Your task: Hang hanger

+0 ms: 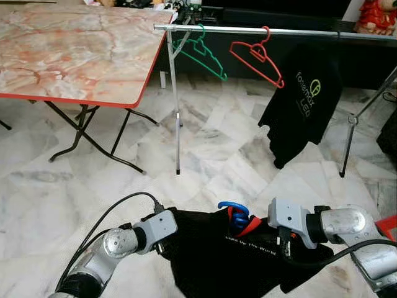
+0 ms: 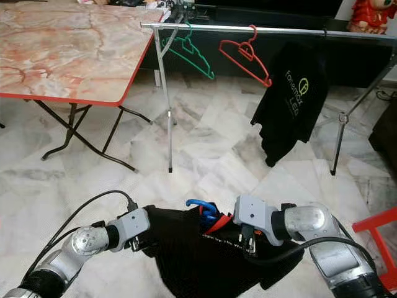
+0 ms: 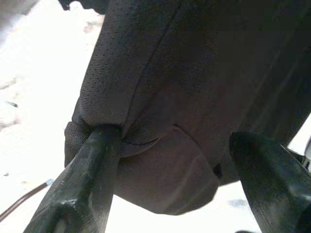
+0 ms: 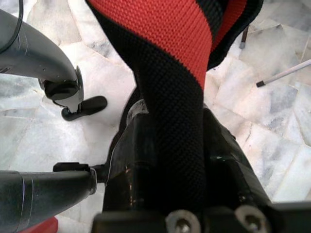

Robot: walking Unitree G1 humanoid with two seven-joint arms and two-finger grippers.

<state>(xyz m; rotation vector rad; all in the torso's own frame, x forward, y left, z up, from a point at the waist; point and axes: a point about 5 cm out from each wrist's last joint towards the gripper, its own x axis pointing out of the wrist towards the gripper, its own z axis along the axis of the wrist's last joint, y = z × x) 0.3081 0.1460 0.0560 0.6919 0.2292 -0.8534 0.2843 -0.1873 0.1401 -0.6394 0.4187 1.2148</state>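
A black shirt (image 1: 217,264) with a red-lined collar hangs on a blue hanger (image 1: 234,210), held low in front of me between both arms. My right gripper (image 1: 285,243) is shut on the shirt's collar band (image 4: 170,121), just right of the hanger hook. My left gripper (image 1: 169,239) is at the shirt's left shoulder; its fingers (image 3: 82,189) stand apart and open, with the fabric (image 3: 184,97) draped against one of them. The clothes rail (image 1: 248,29) stands ahead across the floor.
On the rail hang a green hanger (image 1: 201,53), a red hanger (image 1: 257,56) and another black shirt (image 1: 304,105). A marble-topped folding table (image 1: 74,56) stands at the left. A red stool (image 1: 388,226) edge shows at the right. Marble floor lies between.
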